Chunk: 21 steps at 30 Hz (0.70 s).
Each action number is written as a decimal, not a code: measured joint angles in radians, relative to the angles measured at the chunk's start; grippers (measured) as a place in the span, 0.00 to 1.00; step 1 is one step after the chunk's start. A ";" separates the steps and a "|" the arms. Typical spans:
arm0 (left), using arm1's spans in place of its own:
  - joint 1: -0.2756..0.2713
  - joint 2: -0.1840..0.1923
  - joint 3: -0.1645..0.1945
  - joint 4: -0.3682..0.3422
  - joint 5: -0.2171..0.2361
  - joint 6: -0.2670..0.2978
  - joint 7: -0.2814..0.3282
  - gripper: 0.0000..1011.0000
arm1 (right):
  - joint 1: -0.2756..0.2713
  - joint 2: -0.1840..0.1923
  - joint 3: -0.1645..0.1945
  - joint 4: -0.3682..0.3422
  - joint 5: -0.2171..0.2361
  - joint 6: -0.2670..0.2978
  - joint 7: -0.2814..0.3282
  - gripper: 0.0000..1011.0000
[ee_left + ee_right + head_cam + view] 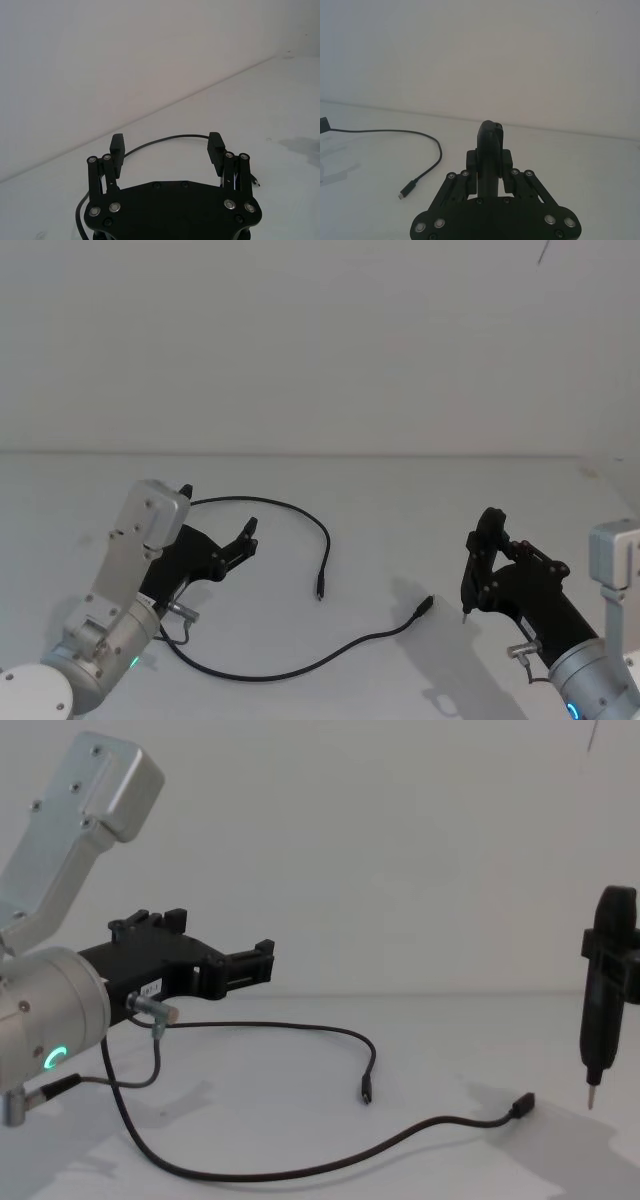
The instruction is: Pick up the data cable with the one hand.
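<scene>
Cable (325, 558) is lying loose on the white table (420, 500), and we are counting one of it, with two plugs, plus two grippers. It is curving in a wide open loop whose long axis is running left to right across the table, with the bend sitting on the left, under and behind the left gripper (248, 535). We are seeing one plug (320, 592) resting near the middle of the table and pointing back toward the robot. The other plug (425, 606) is lying further right and pointing out to the right and away, toward the right gripper (466, 608), near it but not touching. The left gripper is hovering above the cable's far arc with its jaws spread wide, released, and in the left wrist view that arc is showing down on the table between its fingertips (216, 142). The right gripper is lying level on the right, its fingers closed around an upright black screwdriver, whose pale tip is aiming down at the table.
</scene>
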 joint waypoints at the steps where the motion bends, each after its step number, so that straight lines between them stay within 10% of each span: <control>1: 0.000 0.000 0.000 0.000 0.000 0.000 0.000 0.99 | 0.000 0.000 0.000 0.000 0.000 0.000 0.000 0.28; 21: 0.000 0.000 0.000 0.001 0.000 0.000 0.000 0.99 | 0.000 0.000 0.000 0.000 0.000 0.000 0.000 0.28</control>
